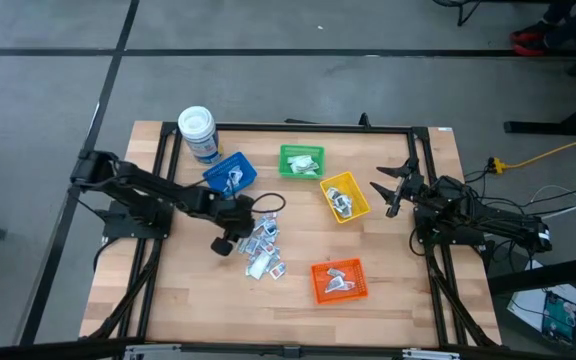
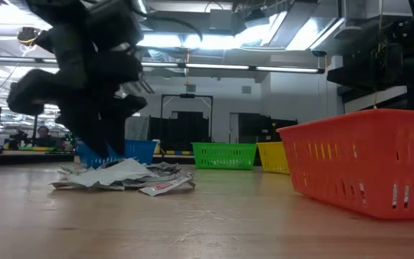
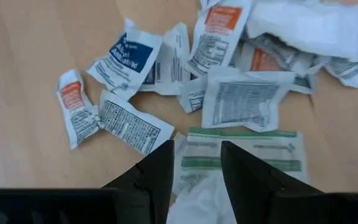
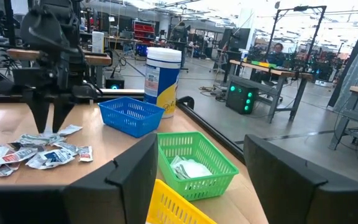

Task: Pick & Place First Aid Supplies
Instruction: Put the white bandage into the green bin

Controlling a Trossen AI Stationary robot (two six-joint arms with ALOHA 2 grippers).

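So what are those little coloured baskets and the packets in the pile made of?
The blue basket and green basket look like moulded plastic: glossy, uniformly coloured, with an open lattice of slots in the walls. The packets look like thin matte paper, possibly foil-lined: they crease and crumple, and carry fine printed text. The table looks like light wood with visible grain.

No text can be read with certainty. The packets point(image 3: 244, 102) on the counter point(image 3: 30, 43) carry blocks of fine print, orange, blue and green label panels, all too small to make out. The jar point(image 4: 163, 81) label appears printed but is illegible.
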